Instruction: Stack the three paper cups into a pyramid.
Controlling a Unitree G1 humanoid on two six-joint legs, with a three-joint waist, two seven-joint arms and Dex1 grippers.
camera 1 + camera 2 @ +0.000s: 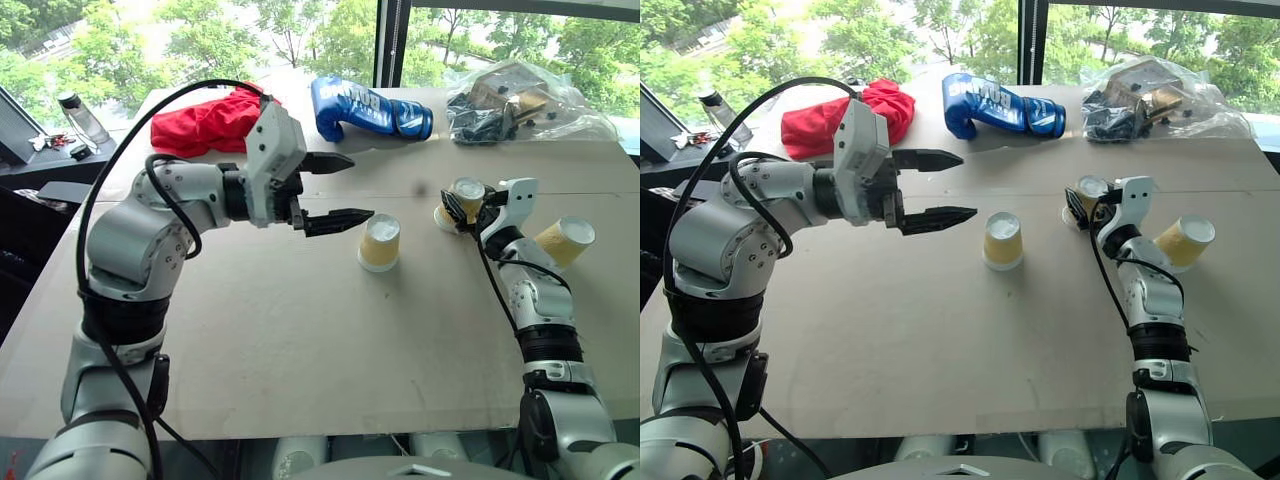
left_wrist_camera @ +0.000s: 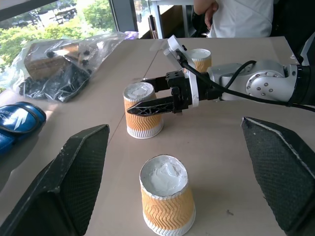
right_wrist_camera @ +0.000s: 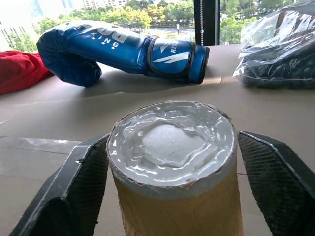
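Three paper cups stand on the tan bench [image 1: 250,330], all upside down. The middle cup [image 1: 380,243] sits upside down near the centre of the head view, alone, its white base up. To its right, the second cup [image 1: 467,195] also stands upside down, and the right gripper [image 1: 462,212] has its two black fingers on either side of it; in the right wrist view the cup [image 3: 173,167] sits between the jaws with both pads at its sides, though I cannot tell if they press it yet. The third cup [image 1: 564,241] stands upside down at the right edge of the frame, beside the right forearm, apart from the others.

The left gripper [image 1: 332,192] hangs above the bench at centre-left, pointing toward the middle cup, its jaws spread wide and holding nothing.

Along the far edge of the bench lie a red cloth [image 1: 205,122] at upper left, a blue boxing glove [image 1: 368,108] at top centre and a clear plastic bag [image 1: 525,102] of dark items at upper right. A person in a white shirt [image 2: 236,17] stands behind the bench in the left wrist view.
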